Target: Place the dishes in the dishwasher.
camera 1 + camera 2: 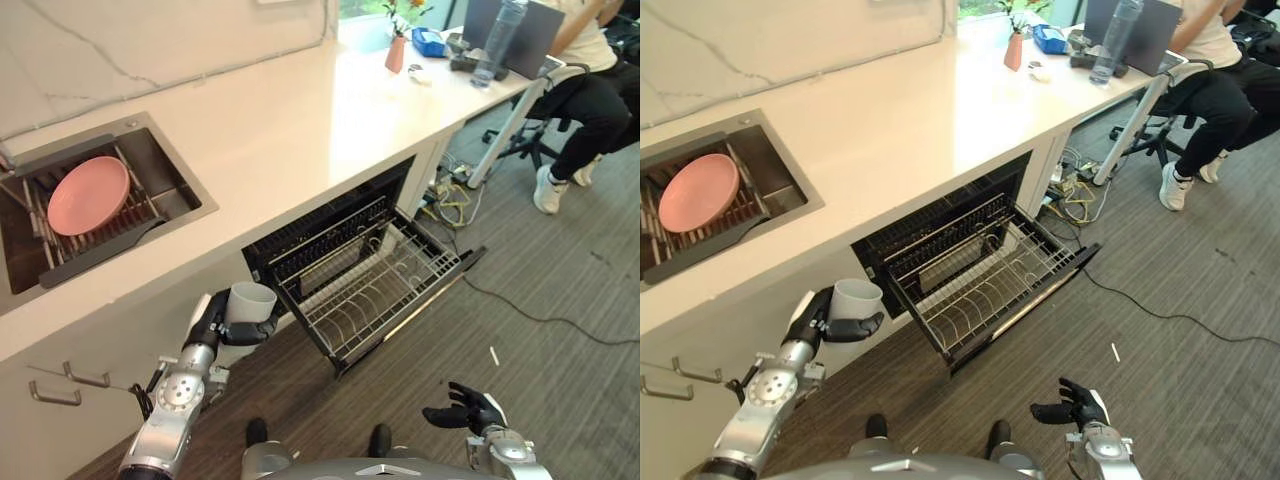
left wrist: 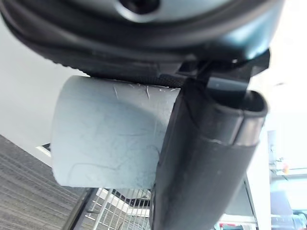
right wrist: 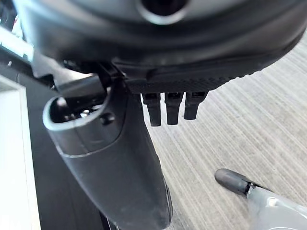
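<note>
One cup [image 1: 252, 300] in the left hand [image 1: 215, 322], fingers and thumb wrapped round its wall, mouth up, held low just beside the near corner of the pulled-out dishwasher rack [image 1: 375, 285]. Right hand [image 1: 463, 410] hangs over the floor, fingers loosely spread, carrying nothing. Risks: cup clips the rack's front rail or the counter [image 1: 290, 120] edge on the way in, or lands mouth-up across the tines and tips. Pink plate [image 1: 88, 194] sits in the sink [image 1: 170, 165] drainer, not yet loaded. Seated person [image 1: 590, 70] at the counter's far end, well apart; floor cable [image 1: 540, 318] runs beyond the rack.
</note>
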`<state>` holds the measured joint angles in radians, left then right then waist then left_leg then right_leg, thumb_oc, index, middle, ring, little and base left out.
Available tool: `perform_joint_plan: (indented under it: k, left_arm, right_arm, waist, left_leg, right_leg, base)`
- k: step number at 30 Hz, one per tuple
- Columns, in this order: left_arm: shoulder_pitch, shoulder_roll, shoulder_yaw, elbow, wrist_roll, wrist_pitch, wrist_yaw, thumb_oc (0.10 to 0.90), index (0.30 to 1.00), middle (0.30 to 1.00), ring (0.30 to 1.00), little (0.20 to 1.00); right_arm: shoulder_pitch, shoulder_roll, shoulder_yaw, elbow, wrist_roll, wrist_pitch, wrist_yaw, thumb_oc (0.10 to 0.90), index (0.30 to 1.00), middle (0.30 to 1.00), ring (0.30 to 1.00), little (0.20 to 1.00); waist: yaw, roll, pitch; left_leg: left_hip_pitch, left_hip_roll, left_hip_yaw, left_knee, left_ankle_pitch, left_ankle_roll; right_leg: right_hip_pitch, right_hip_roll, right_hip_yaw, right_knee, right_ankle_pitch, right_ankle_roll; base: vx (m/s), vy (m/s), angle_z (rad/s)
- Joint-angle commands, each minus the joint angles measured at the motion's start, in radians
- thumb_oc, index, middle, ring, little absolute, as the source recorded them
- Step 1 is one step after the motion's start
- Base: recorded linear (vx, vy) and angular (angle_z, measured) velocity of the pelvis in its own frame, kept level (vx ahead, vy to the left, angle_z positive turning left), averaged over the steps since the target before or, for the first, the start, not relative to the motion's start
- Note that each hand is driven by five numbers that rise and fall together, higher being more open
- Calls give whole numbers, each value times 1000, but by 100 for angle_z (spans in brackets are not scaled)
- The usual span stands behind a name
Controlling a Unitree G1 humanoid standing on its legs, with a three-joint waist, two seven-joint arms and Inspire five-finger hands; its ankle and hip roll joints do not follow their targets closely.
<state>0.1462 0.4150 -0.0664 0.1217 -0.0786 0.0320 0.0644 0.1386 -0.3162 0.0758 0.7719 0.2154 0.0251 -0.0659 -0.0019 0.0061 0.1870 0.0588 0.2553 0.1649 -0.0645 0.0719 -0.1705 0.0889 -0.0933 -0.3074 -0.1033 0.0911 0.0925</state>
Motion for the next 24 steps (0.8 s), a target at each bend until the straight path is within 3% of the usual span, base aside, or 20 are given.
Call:
perform_joint_plan:
  k: [1,5,9,13,15,18,24]
  left_arm:
    - [-148,71,8,-76,-5,-102,16,400,300,300,300,300]
    - [-224,78,-12,-56,1,-95,20,400,300,300,300,300]
    - [-273,74,-35,-37,8,-111,25,400,300,300,300,300]
    - [-352,70,-96,-26,17,-121,38,400,300,300,300,300]
    - [-401,62,-136,-13,15,-124,49,400,300,300,300,300]
    - [-467,39,-179,-7,35,-123,83,400,300,300,300,300]
    - [-668,-9,-319,112,156,-116,200,400,300,300,300,300]
  right_arm:
    - [-49,-40,-96,-106,90,-64,-6,800,900,900,900,900]
    - [-5,-53,-270,-301,148,-104,-92,800,900,900,900,900]
    - [27,-25,-361,-540,173,-167,-132,800,900,900,900,900]
    - [-27,-25,-281,-700,208,-200,-94,800,900,900,900,900]
    - [-64,-4,-195,-752,304,-214,-55,800,900,900,900,900]
    - [-92,6,-19,-819,425,-193,39,800,900,900,900,900]
    - [-139,27,149,-817,598,-175,65,800,900,900,900,900]
  waist:
    - [7,6,8]
    - [-58,15,-3]
    - [-96,24,-19]
    - [-107,22,-29]
    - [-98,19,-30]
    - [-77,10,-37]
    - [-75,-4,-49]
  left_leg:
    - [-43,-27,-9,109,-57,39]
    - [-3,-27,21,77,-62,40]
    - [44,-33,67,24,-62,45]
    - [64,-40,107,-17,-53,46]
    - [54,-39,117,-23,-46,44]
    - [42,-33,127,-23,-48,36]
    - [41,-38,112,-23,-44,33]
  right_leg:
    - [3,-103,-19,102,-117,77]
    - [8,-97,10,97,-116,81]
    - [2,-96,46,68,-93,95]
    - [-7,-99,65,34,-58,107]
    - [-17,-101,60,22,-43,111]
    - [-35,-106,44,16,-40,118]
    - [-19,-111,24,16,-36,121]
  base:
    - [98,18,-25]
    - [78,53,-16]
    - [65,78,-30]
    - [10,34,-31]
    - [-58,0,-16]
    - [-52,-13,-7]
    - [-21,-2,7]
